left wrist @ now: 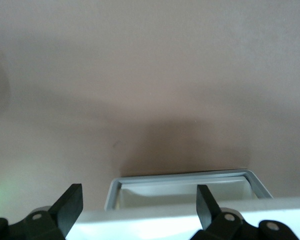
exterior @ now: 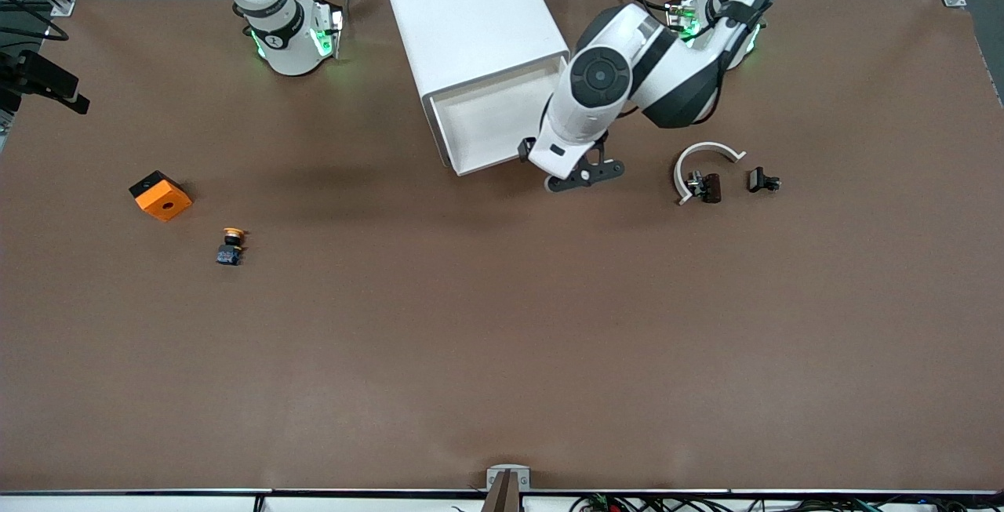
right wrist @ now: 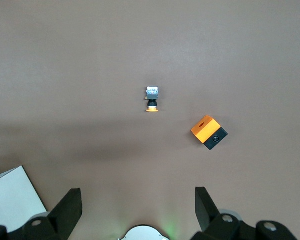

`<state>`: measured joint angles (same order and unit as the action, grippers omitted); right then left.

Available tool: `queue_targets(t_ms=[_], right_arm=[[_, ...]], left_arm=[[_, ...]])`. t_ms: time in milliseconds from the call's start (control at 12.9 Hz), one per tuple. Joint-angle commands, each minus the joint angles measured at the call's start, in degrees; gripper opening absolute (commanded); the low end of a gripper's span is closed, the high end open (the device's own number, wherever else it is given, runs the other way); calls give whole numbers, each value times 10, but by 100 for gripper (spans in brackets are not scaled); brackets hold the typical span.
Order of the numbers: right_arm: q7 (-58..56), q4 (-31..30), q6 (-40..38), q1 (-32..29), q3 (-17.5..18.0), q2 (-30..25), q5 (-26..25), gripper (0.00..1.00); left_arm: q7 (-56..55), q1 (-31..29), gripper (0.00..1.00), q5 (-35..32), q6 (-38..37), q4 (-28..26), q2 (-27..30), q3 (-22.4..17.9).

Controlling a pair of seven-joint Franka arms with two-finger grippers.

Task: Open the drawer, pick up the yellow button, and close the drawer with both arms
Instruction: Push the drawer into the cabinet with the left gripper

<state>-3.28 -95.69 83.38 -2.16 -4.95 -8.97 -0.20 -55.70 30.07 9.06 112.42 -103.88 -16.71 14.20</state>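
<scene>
The drawer (exterior: 488,116) stands pulled out of the white cabinet (exterior: 471,18) toward the front camera, and its white tray looks bare inside. My left gripper (exterior: 587,175) hangs open at the drawer's front corner toward the left arm's end, holding nothing. In the left wrist view the drawer's rim (left wrist: 185,177) lies below that open gripper (left wrist: 138,210). The button (exterior: 231,246) lies on its side on the table toward the right arm's end. My right gripper (right wrist: 138,210) is open high above the table, with the button (right wrist: 151,99) far below it.
An orange block (exterior: 161,195) with a black hole sits near the button (right wrist: 209,132), farther from the front camera. Toward the left arm's end lie a white curved ring (exterior: 706,153) and small black parts (exterior: 762,180). A corner of the cabinet (right wrist: 15,200) shows in the right wrist view.
</scene>
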Motion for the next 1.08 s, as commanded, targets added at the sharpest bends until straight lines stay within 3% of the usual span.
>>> queue_targets(t_ms=[0,232,464,1005], right_arm=[[0,-32,15,1,-1,-30,-9,100],[-1,-70,45,2,-2,-60,-7,100],[-2,-69,46,3,-2,-60,-2,100],[-2,-61,47,8,-1,-58,-3,100]], left_arm=[[-32,12,100,10,32,-2,-4,0],[-40,18,100,10,43,-3,-6,2],[-57,32,100,10,39,-14,-5,3],[-70,39,100,23,9,-26,13,49]])
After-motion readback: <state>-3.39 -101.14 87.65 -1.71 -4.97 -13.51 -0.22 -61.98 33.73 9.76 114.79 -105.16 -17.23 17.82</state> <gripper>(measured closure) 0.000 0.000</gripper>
